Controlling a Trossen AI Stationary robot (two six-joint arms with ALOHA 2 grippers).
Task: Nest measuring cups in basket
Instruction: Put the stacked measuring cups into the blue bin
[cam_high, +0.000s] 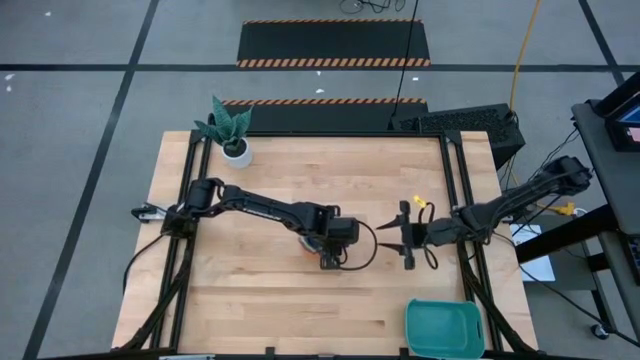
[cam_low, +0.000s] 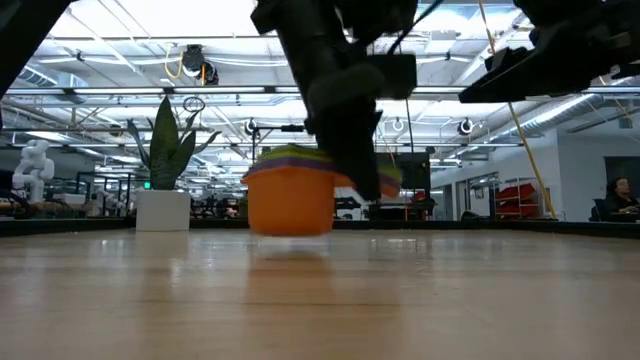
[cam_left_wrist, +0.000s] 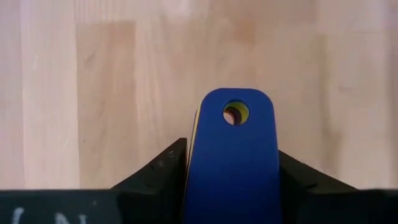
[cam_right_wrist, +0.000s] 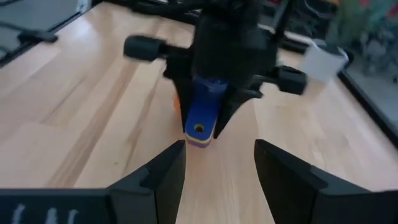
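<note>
The left gripper (cam_left_wrist: 231, 186) has its two fingers (cam_left_wrist: 158, 177) on either side of the stacked handles of the cups (cam_low: 291, 195). The blue handle (cam_left_wrist: 231, 162) sits on top, right between them. The jaws are closed on the handles, gripping them. The cups are stacked inside each other, with the orange cup (cam_low: 290, 207) at the bottom, held just above the wooden table (cam_high: 260, 300) near the middle.

The right gripper (cam_right_wrist: 216, 168) waits just beside the stack with its jaws apart and nothing in them.

The basket (cam_high: 444, 327) is well apart from the cups, at the table's near edge on the right side.

Here is what could go wrong, I think. If the grip is loose, the stack could slip out when it is lifted. If only some handles are caught, the lower cups could drop off and roll away. A fast swing to the basket could also shake the cups apart. The right gripper is near, so the two arms could bump.
</note>
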